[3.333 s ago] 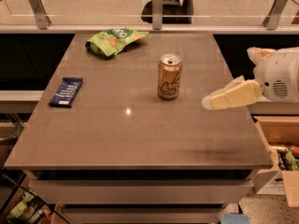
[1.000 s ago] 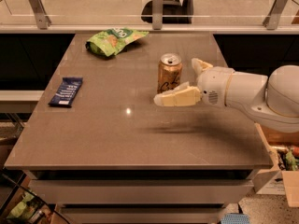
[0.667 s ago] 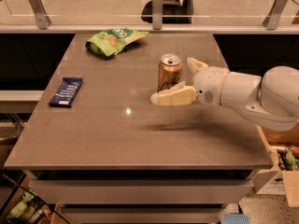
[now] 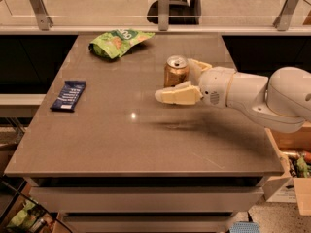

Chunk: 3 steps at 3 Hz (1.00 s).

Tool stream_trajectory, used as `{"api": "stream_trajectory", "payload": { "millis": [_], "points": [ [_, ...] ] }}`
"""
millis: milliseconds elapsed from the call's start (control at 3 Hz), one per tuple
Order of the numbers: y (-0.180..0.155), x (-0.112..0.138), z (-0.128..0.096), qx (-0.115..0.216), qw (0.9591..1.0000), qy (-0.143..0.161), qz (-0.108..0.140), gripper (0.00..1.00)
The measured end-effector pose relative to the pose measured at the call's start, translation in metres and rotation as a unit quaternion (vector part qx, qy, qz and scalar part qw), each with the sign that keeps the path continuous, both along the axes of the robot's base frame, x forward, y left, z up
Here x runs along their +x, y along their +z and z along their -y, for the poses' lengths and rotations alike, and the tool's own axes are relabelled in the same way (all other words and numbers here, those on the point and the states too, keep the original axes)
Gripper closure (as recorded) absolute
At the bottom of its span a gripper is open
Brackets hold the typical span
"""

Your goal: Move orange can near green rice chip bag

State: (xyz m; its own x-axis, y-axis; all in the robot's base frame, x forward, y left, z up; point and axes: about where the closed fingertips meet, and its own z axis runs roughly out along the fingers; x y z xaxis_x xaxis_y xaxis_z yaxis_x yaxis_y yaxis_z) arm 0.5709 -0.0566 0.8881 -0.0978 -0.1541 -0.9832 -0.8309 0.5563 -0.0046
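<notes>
The orange can (image 4: 175, 70) stands upright in the middle of the grey table (image 4: 121, 144), its silver top showing. The green rice chip bag (image 4: 116, 41) lies at the table's far edge, up and to the left of the can. My gripper (image 4: 176, 80) reaches in from the right and is open around the can. One cream finger (image 4: 177, 95) lies across the can's near side and hides its lower part. The other finger (image 4: 199, 66) is at its far right side. I cannot tell whether either finger touches the can.
A flat dark blue wrapped bar (image 4: 68, 94) lies near the table's left edge. A glass rail with metal posts (image 4: 164, 6) runs behind the table. Boxes (image 4: 291, 169) stand on the floor at the right.
My gripper came in from the table's right side and now straddles the can. Over the last second it crept slightly left. The can, bag and bar have not moved.
</notes>
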Motion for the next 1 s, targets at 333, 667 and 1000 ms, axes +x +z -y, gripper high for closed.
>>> {"api": "stream_trajectory", "payload": {
  "millis": [333,667,1000],
  "points": [
    [0.0008,-0.0003,-0.0021,0.000,1.0000,0.002,0.001,0.39],
    [0.0017,-0.0008,-0.0047,0.000,1.0000,0.004,0.001,0.64],
    [0.0025,-0.0012,-0.0072,-0.001,1.0000,0.006,0.002,0.87]
  ]
}}
